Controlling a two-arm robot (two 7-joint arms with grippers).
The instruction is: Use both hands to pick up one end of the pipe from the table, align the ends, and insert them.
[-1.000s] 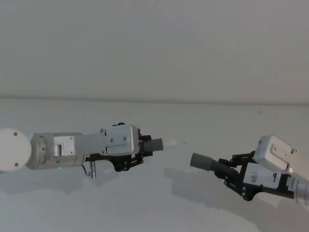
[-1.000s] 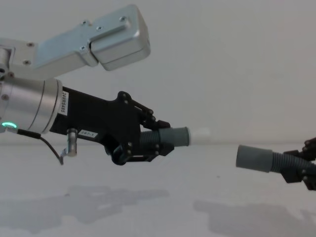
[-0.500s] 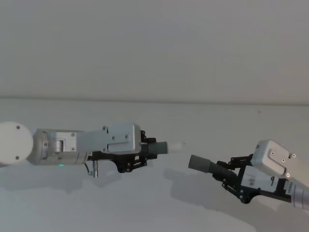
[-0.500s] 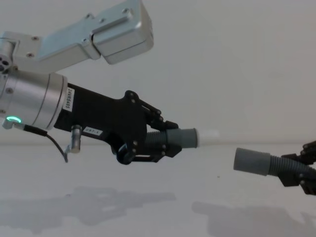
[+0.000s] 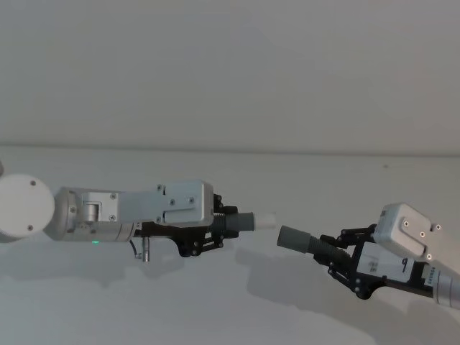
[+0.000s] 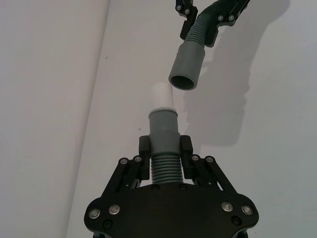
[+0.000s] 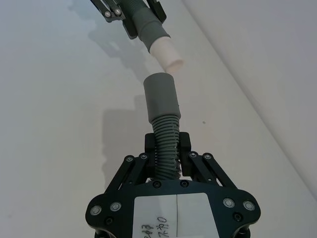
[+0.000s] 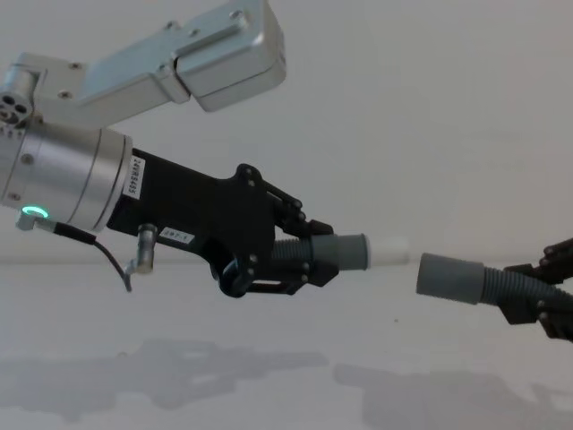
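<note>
Grippers [image 8: 300,264] [image 5: 338,259] clamp pipe halves; left wrist view reveals socket [image 6: 185,64] hollow.

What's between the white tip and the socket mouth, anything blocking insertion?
Nothing visible. Open air separates the white tip, held by the left hand, from the socket in the right hand.

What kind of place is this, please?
Probably a robot test bench or lab, not a home. A plain white table meets a bare pale wall. The left gripper and right gripper each hold a grey pipe piece in the air.
</note>
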